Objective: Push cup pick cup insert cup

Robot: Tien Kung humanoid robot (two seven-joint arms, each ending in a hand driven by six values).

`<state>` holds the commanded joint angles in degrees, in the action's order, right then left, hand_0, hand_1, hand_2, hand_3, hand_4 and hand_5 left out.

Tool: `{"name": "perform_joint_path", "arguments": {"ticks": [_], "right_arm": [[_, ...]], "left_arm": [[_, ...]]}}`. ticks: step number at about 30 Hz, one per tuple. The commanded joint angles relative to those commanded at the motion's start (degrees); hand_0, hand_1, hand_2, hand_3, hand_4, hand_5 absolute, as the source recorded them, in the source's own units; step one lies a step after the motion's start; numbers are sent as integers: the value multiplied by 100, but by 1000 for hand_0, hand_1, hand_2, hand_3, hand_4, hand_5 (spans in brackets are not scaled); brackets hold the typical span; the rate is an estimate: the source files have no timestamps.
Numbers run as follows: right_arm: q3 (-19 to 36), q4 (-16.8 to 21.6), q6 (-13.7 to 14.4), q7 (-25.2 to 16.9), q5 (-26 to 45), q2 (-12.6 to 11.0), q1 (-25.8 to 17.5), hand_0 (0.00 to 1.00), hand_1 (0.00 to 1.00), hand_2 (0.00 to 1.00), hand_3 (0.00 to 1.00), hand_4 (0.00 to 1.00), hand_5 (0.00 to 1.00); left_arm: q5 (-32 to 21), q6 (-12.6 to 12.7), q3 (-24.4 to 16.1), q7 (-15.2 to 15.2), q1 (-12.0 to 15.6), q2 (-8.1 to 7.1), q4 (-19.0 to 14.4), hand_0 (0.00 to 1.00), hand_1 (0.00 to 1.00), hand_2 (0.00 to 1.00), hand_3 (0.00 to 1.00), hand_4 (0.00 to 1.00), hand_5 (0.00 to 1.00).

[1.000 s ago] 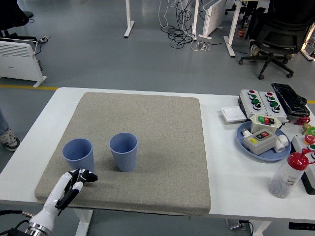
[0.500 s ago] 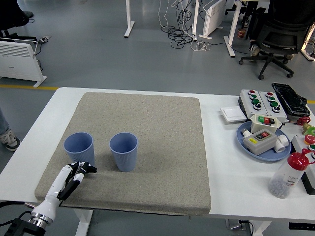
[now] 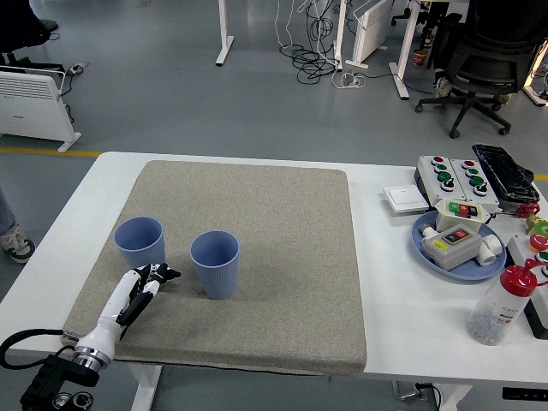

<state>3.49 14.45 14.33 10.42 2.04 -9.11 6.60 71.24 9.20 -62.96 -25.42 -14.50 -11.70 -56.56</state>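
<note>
Two blue cups stand upright on the grey mat (image 3: 257, 257), the left cup (image 3: 139, 242) by its left edge and the middle cup (image 3: 215, 263) just to its right, apart. My left hand (image 3: 154, 276) sits low between them, fingers bunched narrow, holding nothing. I judge a high or glancing push could tip a cup over, or knock one cup into the other.

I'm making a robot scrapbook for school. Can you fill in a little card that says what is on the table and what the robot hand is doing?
Surface: grey felt mat on the white table
Cups: two blue ribbed plastic cups, left cup and right cup, both upright, apart
Left robot hand: low on the mat, between the cups, fingers curled, holding nothing
Right robot hand: not in view
Nesting: not yet done
Right side: blue plate with white bottles, button boxes, red-capped clear bottle
</note>
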Motion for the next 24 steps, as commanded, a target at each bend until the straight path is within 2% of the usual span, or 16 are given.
{"name": "perform_joint_path", "arguments": {"ticks": [14, 18, 24], "right_arm": [[70, 7, 3, 39, -127, 7, 13, 686, 612, 649, 568, 85, 483], [83, 9, 6, 46, -152, 7, 17, 686, 612, 649, 568, 85, 483], [104, 11, 9, 57, -192, 5, 21, 686, 612, 649, 569, 86, 482]], "left_arm": [[-224, 37, 243, -162, -746, 50, 797, 744, 720, 670, 567, 572, 998], [-286, 35, 329, -202, -1006, 58, 1135, 744, 720, 670, 567, 572, 998], [-348, 12, 437, -213, -1236, 57, 1434, 741, 717, 668, 568, 568, 998]]}}
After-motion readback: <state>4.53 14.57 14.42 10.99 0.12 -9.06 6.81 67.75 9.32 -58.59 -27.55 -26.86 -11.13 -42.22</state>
